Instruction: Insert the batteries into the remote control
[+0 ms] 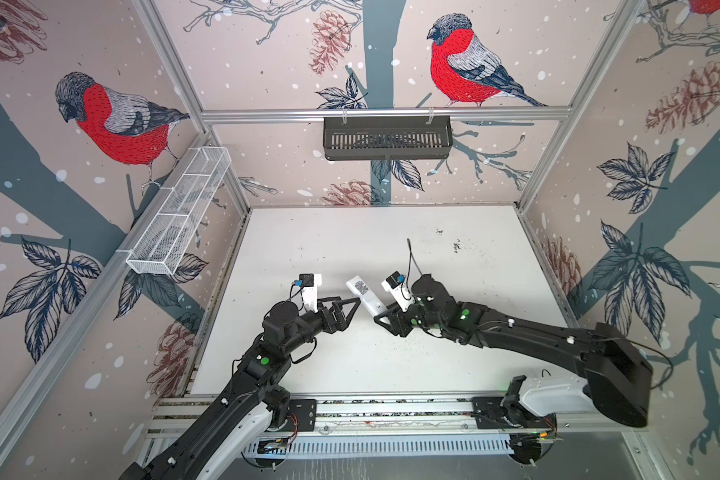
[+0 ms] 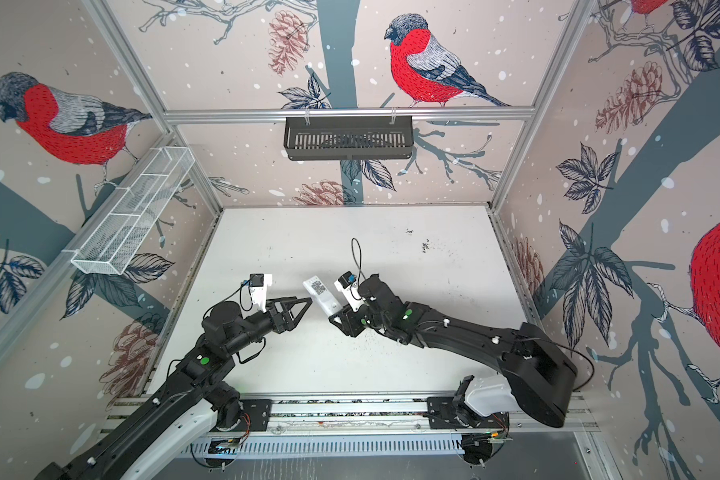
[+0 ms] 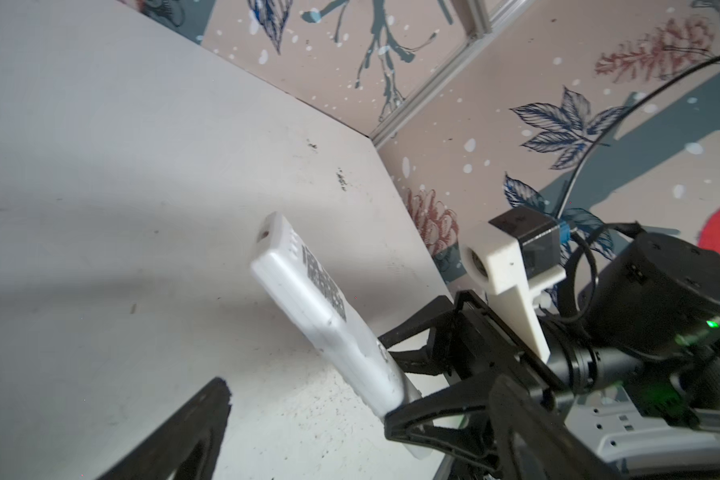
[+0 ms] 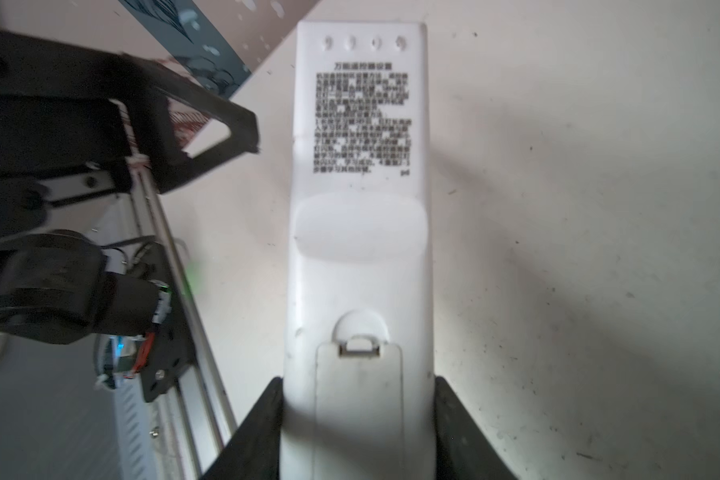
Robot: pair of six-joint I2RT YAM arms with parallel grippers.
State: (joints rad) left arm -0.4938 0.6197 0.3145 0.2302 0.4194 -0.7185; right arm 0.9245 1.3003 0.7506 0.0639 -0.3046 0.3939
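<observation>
The right claw grips the slim white plastic remote control by its lid end, above the white surface, back up. The left claw gapes wide just beside it. I think it should gently press the catch on the small white battery lid, which is shut. No batteries show.

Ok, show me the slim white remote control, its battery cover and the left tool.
Slim white remote control (image 4: 360, 249): right wrist view, on the dip in its back.
White battery cover (image 4: 358, 409): right wrist view, middle of its flat panel.
Black left tool (image 1: 354, 303): a top view, between its open fingertips.
</observation>
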